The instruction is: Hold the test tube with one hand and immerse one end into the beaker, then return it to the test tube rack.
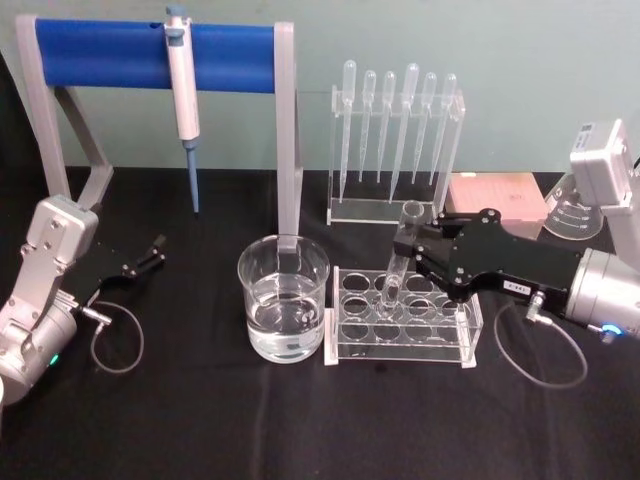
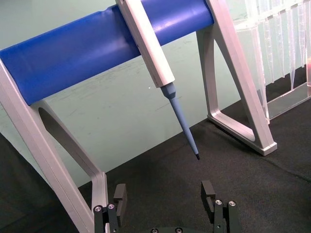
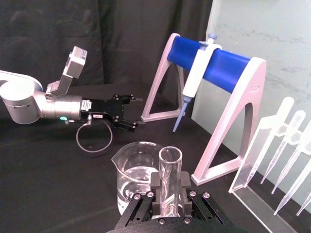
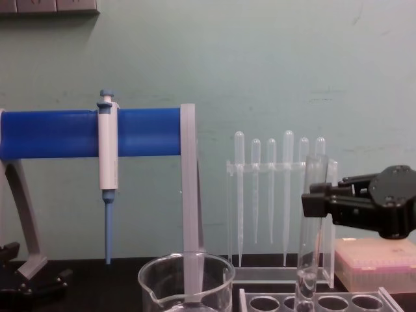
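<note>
The right gripper (image 1: 408,250) clamps the test tube (image 1: 398,262) near its rim, just right of the beaker (image 1: 283,298). Thin, slippery glass: a firm, gentle hold suits. The left gripper (image 1: 152,254) sits open, left of the beaker.

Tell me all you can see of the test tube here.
The test tube is clear glass, long, open-rimmed, looking empty. It stands nearly upright, leaning slightly, its lower end in a hole of the clear rack right of the beaker. The right gripper is shut on its upper part, just below the rim.
</note>
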Controlling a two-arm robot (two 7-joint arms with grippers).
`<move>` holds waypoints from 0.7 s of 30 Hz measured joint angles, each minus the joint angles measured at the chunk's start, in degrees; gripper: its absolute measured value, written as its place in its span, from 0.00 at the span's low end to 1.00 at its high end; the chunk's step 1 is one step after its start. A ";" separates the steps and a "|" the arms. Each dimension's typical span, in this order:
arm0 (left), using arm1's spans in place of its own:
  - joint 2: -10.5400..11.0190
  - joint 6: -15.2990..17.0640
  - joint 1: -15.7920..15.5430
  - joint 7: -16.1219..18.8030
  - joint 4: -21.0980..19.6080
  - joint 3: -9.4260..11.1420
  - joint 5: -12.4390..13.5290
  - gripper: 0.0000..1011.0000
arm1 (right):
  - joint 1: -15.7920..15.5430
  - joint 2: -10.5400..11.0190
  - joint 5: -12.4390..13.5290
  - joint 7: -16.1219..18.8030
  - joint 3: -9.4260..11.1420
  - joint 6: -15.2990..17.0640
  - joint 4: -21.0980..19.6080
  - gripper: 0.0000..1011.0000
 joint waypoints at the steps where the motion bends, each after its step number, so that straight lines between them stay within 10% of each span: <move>1: 0.00 0.00 0.00 0.00 0.00 0.00 0.00 0.99 | -0.04 -0.04 -0.02 0.03 -0.02 -0.02 0.08 0.23; 21: 0.00 0.00 0.00 0.00 0.00 0.00 0.00 0.99 | -0.89 -2.23 -1.93 -0.03 -0.70 -1.30 4.35 0.23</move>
